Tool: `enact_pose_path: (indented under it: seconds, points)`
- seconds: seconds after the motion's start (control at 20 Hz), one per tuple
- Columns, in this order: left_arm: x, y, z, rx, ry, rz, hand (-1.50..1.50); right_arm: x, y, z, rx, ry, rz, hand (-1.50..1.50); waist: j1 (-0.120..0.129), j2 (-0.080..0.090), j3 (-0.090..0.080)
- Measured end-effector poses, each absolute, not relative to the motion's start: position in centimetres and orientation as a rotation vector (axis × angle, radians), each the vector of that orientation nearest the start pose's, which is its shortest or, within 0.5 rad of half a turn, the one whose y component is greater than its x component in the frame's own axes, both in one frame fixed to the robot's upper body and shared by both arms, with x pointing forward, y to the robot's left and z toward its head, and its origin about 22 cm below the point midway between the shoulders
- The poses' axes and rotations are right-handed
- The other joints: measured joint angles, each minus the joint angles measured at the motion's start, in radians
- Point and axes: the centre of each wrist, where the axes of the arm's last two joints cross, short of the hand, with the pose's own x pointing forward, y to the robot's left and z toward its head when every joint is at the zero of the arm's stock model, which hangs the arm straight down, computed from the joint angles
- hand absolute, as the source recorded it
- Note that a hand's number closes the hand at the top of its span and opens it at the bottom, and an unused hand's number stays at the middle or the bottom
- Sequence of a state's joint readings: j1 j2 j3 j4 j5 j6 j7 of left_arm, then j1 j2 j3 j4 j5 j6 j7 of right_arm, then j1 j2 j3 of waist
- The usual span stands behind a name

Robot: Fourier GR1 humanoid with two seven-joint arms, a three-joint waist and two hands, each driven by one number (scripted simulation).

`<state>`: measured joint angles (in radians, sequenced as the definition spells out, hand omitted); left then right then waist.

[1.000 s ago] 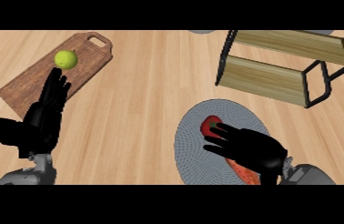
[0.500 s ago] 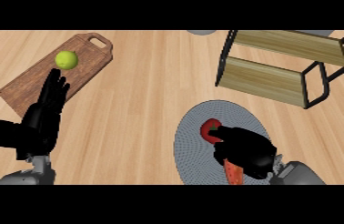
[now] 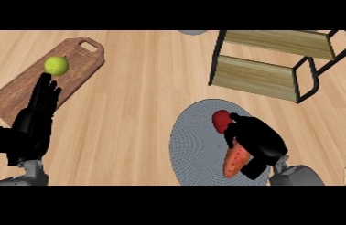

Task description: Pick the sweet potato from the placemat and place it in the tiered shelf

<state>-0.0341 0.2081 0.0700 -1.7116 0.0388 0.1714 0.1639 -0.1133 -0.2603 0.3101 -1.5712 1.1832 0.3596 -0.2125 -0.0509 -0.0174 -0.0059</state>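
Note:
An orange-red sweet potato [image 3: 235, 163] lies on the round grey placemat [image 3: 196, 144] at the lower right, a round, dark red [image 3: 221, 120] fruit or vegetable beyond it. My right hand [image 3: 256, 139] covers the potato's far end, with fingers and thumb curled round it. The tiered shelf [image 3: 267, 75], black frame with two tan wooden tiers, stands at the upper right, beyond the placemat. At the left edge my left hand [image 3: 34, 123] rests open, fingers pointing up.
A wooden cutting board [image 3: 40, 82] lies at the upper left with a green lime [image 3: 56, 65] on it, just beyond my left fingertips. Bare wooden counter lies between the board and the placemat.
My right hand has gone from flat over the sweet potato to curled round it, and more of the potato's near end shows. The left hand has stayed put.

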Motion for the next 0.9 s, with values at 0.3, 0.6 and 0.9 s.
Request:
enact_pose_path:
  seconds: [0.3, 0.6, 0.9]
  points:
    - [24.5, 28.5, 5.6, 0.293, -1.585, 0.072, 0.00, 25.0, -19.6, 2.6, -0.751, -1.163, 1.143, 1.50, -0.002, 0.003, 0.001]
    - [24.8, 28.5, 5.6, 0.270, -1.589, 0.062, 0.00, 24.3, -16.8, 8.8, -0.852, -1.218, 0.741, 1.50, 0.024, 0.006, 0.004]
    - [25.0, 27.5, 5.7, 0.256, -1.593, 0.049, 0.00, 23.1, -14.8, 16.7, -0.986, -1.297, 0.421, 1.50, 0.040, 0.007, 0.003]
